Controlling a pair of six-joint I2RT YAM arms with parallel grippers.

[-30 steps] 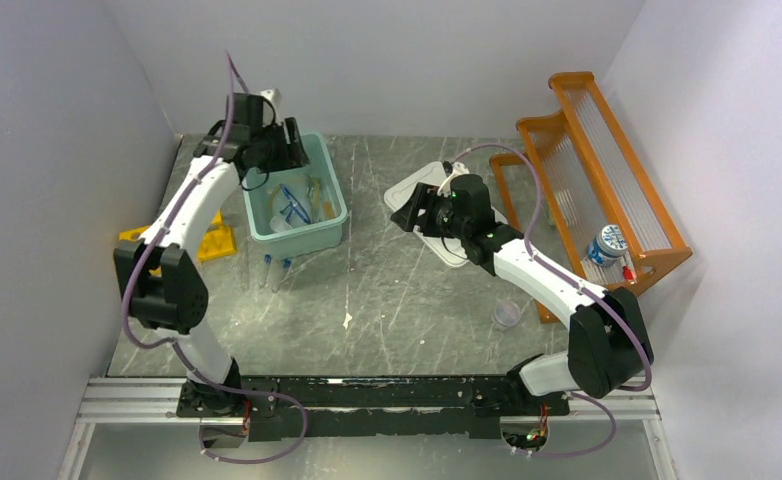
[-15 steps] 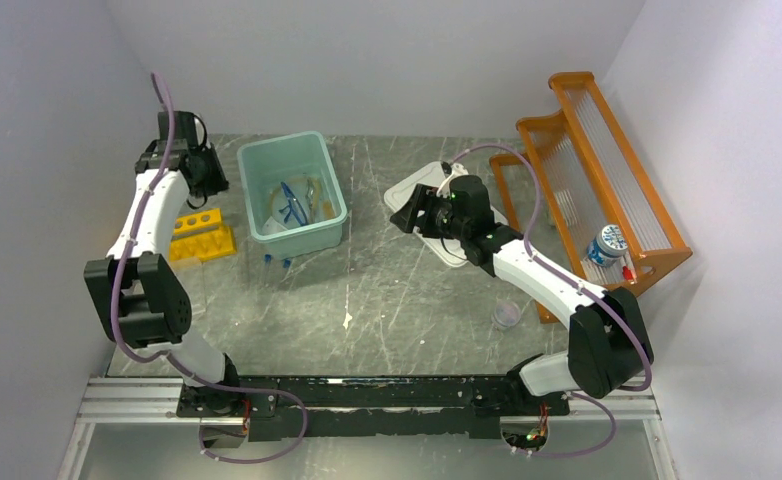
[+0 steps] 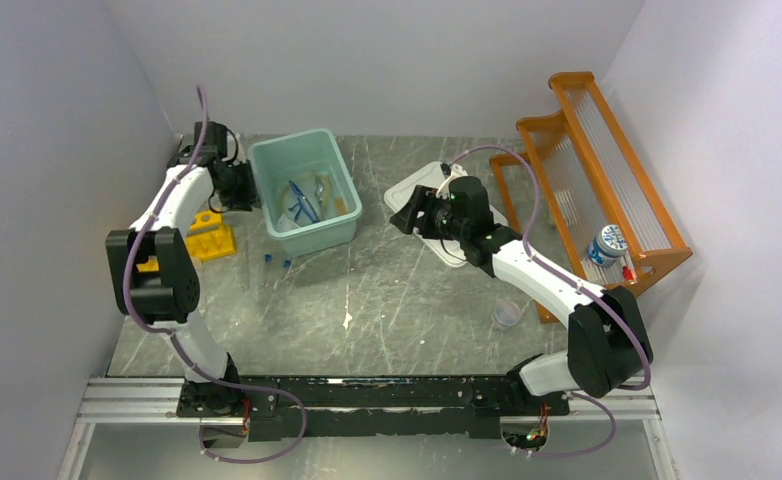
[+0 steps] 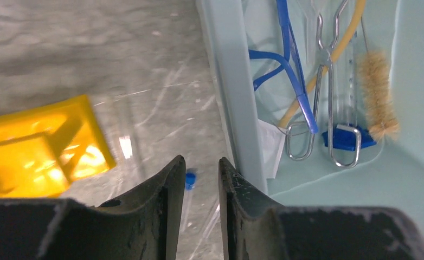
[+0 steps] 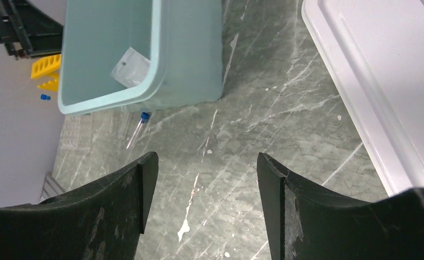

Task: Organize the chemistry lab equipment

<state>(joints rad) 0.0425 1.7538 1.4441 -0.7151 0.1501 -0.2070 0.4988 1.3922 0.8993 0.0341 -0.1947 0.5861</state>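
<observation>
Your left pincer [image 4: 200, 161] hangs with its jaws a narrow slot apart and nothing between them. Its right finger stands just beside the outer wall of the bin [image 4: 237, 108], not clamped on it.

Through that slot, on the table below the tips, lies a tube [image 4: 189, 180]. Its blue cap shows in the gap, and its faint clear body seems to run back toward the wrist, roughly along the bin wall. The rack [image 4: 36, 146] sits to this pincer's left, apart from the tube. The forceps [image 4: 329, 81] and brush [image 4: 377, 97] lie in the bin to its right.

Your right pincer [image 5: 207, 157] stands wide apart and empty, the tray [image 5: 372, 81] to its right and the bin well ahead.

The left arm is clearly nearer. I judge you must spread those jaws and set them across the tube's length.
</observation>
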